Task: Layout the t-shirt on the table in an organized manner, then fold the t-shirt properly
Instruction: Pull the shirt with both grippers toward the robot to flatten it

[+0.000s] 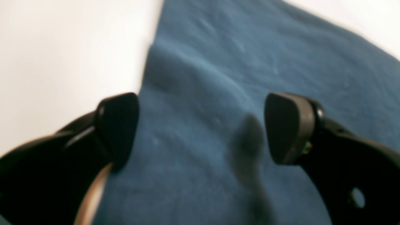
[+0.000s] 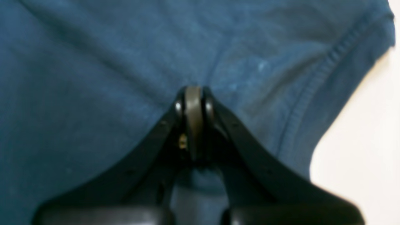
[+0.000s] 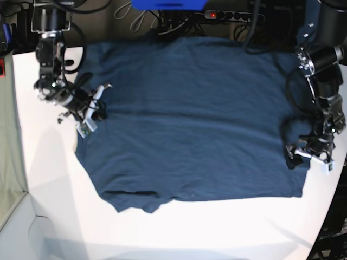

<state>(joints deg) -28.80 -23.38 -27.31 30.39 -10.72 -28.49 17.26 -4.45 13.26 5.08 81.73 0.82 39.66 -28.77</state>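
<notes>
Your right gripper (image 2: 193, 103), jaws together, is raised over the t-shirt (image 3: 190, 119) spread flat across the table (image 3: 49, 162); your left gripper (image 1: 200, 128) hovers apart over its opposite side edge.

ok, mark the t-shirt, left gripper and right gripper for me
t-shirt (image 3: 190, 119), base view, middle of the body.
left gripper (image 1: 201, 128), left wrist view, gap between open fingertips.
right gripper (image 2: 193, 103), right wrist view, closed fingertips.

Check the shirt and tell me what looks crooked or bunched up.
The t-shirt lies mostly flat on the table, but its near hem is bunched and folded over at one corner, so that edge runs uneven. Soft ridges cross the cloth by the left hand, which is open. The right hand is shut over the fabric.
</notes>
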